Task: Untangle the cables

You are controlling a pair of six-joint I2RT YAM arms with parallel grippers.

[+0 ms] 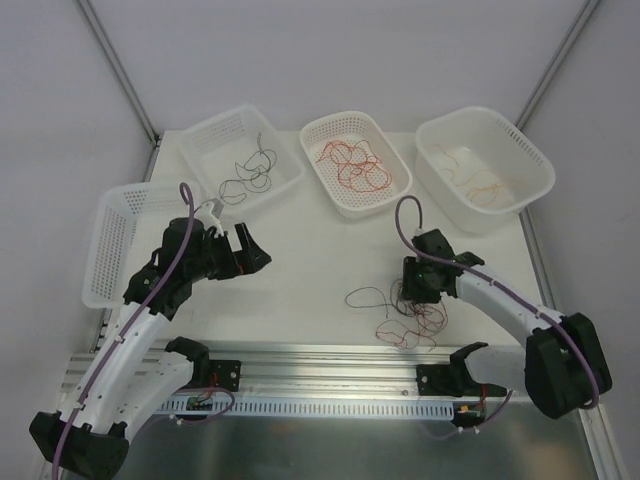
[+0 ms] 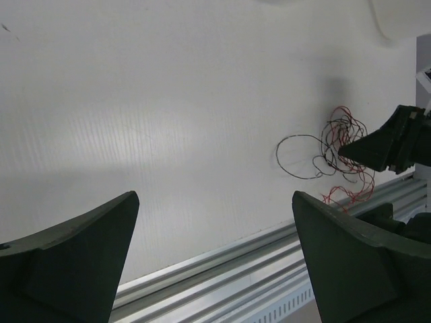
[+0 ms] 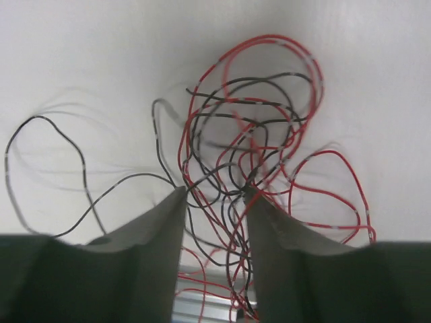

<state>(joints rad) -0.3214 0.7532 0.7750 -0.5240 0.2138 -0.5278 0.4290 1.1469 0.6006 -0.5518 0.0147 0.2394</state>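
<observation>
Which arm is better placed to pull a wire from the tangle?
Right: the right hand hangs over the tangled wires, strands between its open fingers. The left hand is far off.

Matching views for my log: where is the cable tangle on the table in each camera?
Top external: tangle, lower right of centre.
Left wrist: tangle at the right side, mid-height.
Right wrist: tangle in the centre, filling most of it.
Landmark: the rail beside the tangle, in all three.

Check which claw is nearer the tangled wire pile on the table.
Right. The right claw sits directly over the tangled wire pile, its fingers straddling red and black strands. The left claw hovers open over bare table, well to the pile's left.
</observation>
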